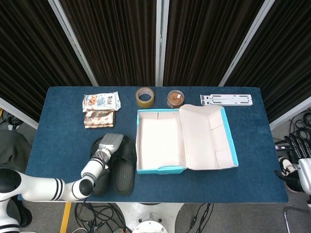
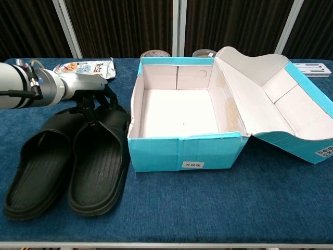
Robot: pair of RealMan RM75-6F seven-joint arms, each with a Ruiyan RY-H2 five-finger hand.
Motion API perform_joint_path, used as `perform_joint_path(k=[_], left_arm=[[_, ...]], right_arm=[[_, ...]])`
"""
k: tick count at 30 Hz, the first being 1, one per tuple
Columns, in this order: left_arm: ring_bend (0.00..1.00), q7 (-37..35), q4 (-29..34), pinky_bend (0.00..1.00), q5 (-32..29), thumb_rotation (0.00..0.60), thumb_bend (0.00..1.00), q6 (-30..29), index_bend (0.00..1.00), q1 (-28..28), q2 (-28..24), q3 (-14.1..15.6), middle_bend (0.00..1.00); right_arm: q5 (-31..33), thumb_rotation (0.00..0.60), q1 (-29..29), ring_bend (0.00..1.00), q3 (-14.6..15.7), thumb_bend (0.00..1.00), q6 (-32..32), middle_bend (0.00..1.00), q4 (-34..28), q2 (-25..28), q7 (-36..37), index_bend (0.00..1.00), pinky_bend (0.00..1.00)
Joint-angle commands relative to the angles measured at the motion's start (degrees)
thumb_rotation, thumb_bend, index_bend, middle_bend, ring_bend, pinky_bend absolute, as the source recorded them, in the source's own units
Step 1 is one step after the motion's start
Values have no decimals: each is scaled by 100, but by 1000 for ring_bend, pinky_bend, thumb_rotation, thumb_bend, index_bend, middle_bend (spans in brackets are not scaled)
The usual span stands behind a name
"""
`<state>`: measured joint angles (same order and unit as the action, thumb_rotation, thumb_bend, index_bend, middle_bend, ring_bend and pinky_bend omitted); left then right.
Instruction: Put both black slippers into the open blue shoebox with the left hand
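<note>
Two black slippers lie side by side on the blue table [image 1: 63, 145], left of the open blue shoebox [image 1: 160, 143] [image 2: 184, 151]. One slipper [image 2: 99, 166] [image 1: 124, 167] is nearer the box, the other [image 2: 36, 172] [image 1: 99, 174] is further left. My left hand [image 2: 88, 94] [image 1: 111, 144] is over their far ends, and its dark fingers [image 2: 92, 108] curl down onto the strap of the slipper nearer the box. Both slippers lie flat on the table. The box is empty, its lid [image 2: 276, 99] folded open to the right. My right hand [image 1: 303, 174] barely shows at the right edge, off the table.
Two snack packets [image 1: 100, 109] lie at the back left. A tape roll [image 1: 145, 96] and a small round tin [image 1: 175, 98] sit behind the box. A white bracket [image 1: 226, 100] lies at the back right.
</note>
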<state>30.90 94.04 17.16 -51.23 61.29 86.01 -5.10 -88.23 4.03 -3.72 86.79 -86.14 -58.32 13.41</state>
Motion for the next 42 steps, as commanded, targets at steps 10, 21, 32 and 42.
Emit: perform_joint_path(k=[10,21,32,42], left_arm=[[830,134,644,814,556,600,100,-1322,461,-312,-867,-234,534],[810,-1991,536,814,1371,600,99,-546,461,-942,-1504,-1295,529],[728,-4490,-530,807,3139,600,100,353,461,-808,-194,-2116,529],[702,-5347,-1839,783,4197,600,100,663,456,-266,1142,-2086,525]], right_arm=[[-53,600,-22,0,-10,14,96,29,29,-1,34,0,0],[-31,600,-44,0,-23,14,124,29,-49,68,-61,0,0],[23,600,-41,0,-50,14,81,29,-338,279,-298,0,0],[88,600,-25,0,-70,15,6,32,-655,478,-548,0,0]])
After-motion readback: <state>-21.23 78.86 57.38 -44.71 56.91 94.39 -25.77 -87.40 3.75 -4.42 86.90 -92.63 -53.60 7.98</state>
